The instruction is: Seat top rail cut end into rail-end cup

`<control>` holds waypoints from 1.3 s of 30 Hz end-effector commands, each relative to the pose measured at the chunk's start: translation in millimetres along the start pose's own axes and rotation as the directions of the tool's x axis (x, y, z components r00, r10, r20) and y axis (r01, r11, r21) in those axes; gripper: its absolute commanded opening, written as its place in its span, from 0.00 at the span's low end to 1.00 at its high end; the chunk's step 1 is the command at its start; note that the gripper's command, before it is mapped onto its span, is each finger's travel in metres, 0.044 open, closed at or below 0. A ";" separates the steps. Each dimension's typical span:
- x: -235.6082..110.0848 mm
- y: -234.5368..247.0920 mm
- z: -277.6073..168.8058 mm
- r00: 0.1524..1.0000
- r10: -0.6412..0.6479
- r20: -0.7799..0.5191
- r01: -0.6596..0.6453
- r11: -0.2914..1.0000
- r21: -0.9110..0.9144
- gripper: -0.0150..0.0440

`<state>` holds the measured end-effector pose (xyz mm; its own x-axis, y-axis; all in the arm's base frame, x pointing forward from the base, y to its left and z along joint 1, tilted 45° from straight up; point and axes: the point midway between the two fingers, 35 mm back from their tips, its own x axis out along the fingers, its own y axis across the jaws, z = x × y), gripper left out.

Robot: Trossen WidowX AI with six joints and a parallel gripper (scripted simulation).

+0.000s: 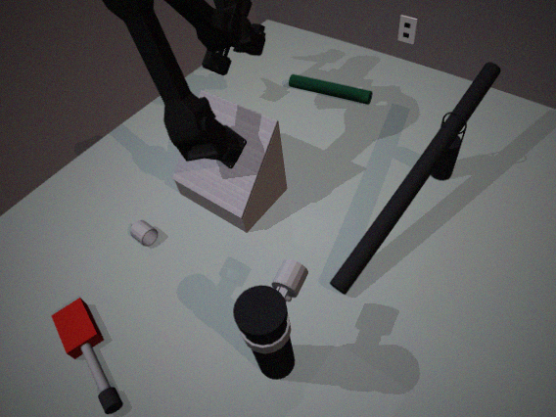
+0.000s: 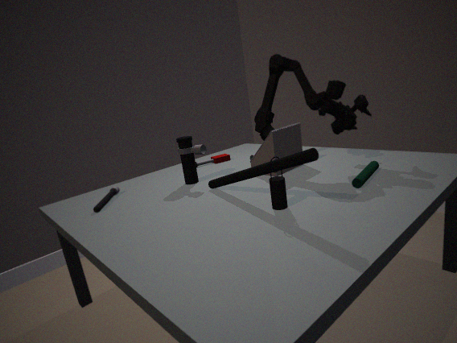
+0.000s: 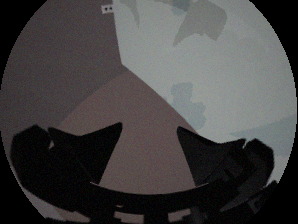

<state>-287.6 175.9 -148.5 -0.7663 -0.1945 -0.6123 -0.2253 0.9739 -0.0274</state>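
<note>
Top view: the rail (image 1: 416,178) lies diagonally through the loop cap (image 1: 454,120), its cut end (image 1: 341,284) short of the rail-end cup (image 1: 292,275) on the big post (image 1: 264,333); I judge seating not begun.

Exterior view: my tool (image 2: 349,117) hangs high above the surface (image 2: 241,250), well apart from the rail.

Wrist view: the fingers stand wide, holding nothing.
</note>
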 end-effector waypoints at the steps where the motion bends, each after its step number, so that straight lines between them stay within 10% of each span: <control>1: -1.1 2.1 0.9 1.000 0.007 0.005 -0.007 1.000 -0.002 0.98; 19: -209.3 120.4 121.5 0.666 0.352 0.658 -0.271 0.936 -0.226 1.00; 39: -500.6 -39.3 180.4 0.113 -0.256 0.960 0.154 0.959 0.237 1.00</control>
<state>176.6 288.6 -13.0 0.4782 -0.0383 -0.8774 -0.2147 0.9636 -0.1591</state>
